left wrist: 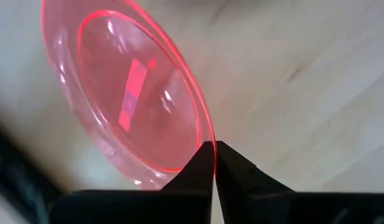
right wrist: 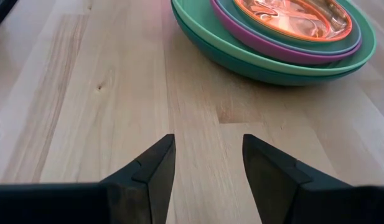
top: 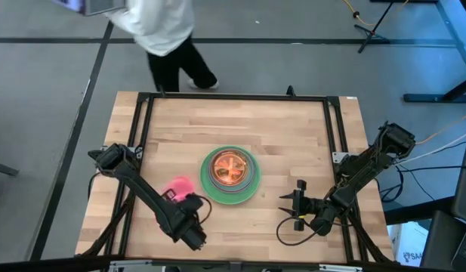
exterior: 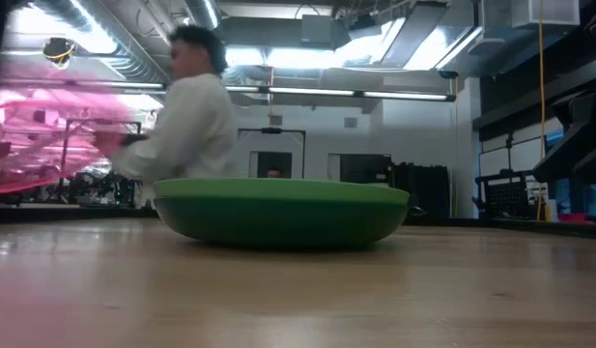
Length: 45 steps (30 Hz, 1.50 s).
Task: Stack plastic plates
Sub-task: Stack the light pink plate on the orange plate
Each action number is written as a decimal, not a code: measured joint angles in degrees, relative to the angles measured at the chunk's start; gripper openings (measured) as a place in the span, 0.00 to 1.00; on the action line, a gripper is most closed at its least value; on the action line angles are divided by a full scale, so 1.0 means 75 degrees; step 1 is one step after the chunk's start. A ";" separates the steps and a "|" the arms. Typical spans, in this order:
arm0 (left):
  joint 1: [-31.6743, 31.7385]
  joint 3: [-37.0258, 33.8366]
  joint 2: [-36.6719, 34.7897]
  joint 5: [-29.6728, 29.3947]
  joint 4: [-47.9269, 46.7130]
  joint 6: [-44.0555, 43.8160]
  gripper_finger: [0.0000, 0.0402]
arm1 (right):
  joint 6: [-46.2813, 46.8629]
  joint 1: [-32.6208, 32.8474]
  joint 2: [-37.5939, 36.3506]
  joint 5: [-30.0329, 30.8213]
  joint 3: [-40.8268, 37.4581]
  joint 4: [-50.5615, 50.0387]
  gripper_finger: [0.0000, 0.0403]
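A stack of plates [top: 230, 174] sits on the middle of the table: a large green one at the bottom, magenta and pale blue rims above it, and a translucent orange one on top [right wrist: 291, 15]. My left gripper [top: 183, 199] is shut on a small translucent pink plate [top: 178, 185], to the left of the stack. In the low view the pink plate [exterior: 46, 135] shows raised at the picture's left. My right gripper [top: 293, 205] waits open near the table's right near side, its fingers [right wrist: 207, 162] pointing toward the stack. My left gripper [left wrist: 213, 155] pinches the pink plate's rim [left wrist: 204, 134] between its two fingertips, at the edge of the plate nearest the arm. The plate [left wrist: 126, 87] stands tilted ahead of the fingers and is lifted clear of the table.
A person in a white top [top: 161, 30] stands beyond the table's far edge, also in the low view [exterior: 191, 116]. A black frame rail [top: 233, 97] runs round the tabletop. Bare wood lies between the right gripper and the stack [right wrist: 117, 74].
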 joint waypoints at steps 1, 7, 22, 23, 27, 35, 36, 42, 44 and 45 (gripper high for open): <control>0.0036 0.0155 0.0000 -0.0384 0.0033 0.0281 0.01 | 0.0014 0.0001 0.0000 -0.0001 0.0000 0.0000 0.44; 0.0372 0.0631 -0.0009 -0.2285 0.0692 0.2415 0.01 | 0.0034 0.0000 0.0000 -0.0003 0.0000 0.0000 0.44; 0.2037 0.0022 -0.0009 -0.2947 0.3620 0.8548 0.01 | -0.0001 0.0000 0.0000 -0.0061 0.0000 0.0000 0.44; 0.2171 -0.0047 -0.0009 -0.2803 0.3755 0.8789 0.01 | -0.0001 0.0000 0.0000 -0.0061 0.0000 0.0000 0.44; 0.2604 -0.0405 -0.0009 -0.2104 0.3804 0.9101 0.01 | 0.0009 0.0001 0.0000 -0.0063 0.0000 0.0000 0.44; 0.3039 -0.0985 -0.0009 -0.1162 0.3804 0.8914 0.02 | -0.0007 0.0000 0.0000 -0.0061 0.0000 0.0000 0.44; 0.3082 -0.0985 -0.0009 -0.1010 0.3806 0.8903 0.03 | -0.0010 0.0000 0.0000 -0.0061 0.0000 0.0000 0.44; 0.3226 -0.0974 -0.0009 -0.0780 0.3790 0.8868 0.15 | -0.0031 0.0000 0.0000 -0.0061 0.0000 -0.0001 0.44; 0.3221 -0.0902 -0.0006 -0.0985 0.3566 0.8836 0.18 | -0.0058 0.0000 -0.0002 -0.0061 0.0000 -0.0002 0.44; 0.3221 -0.0850 -0.0006 -0.1056 0.3506 0.8846 0.19 | -0.0098 0.0000 -0.0023 -0.0064 0.0000 -0.0010 0.44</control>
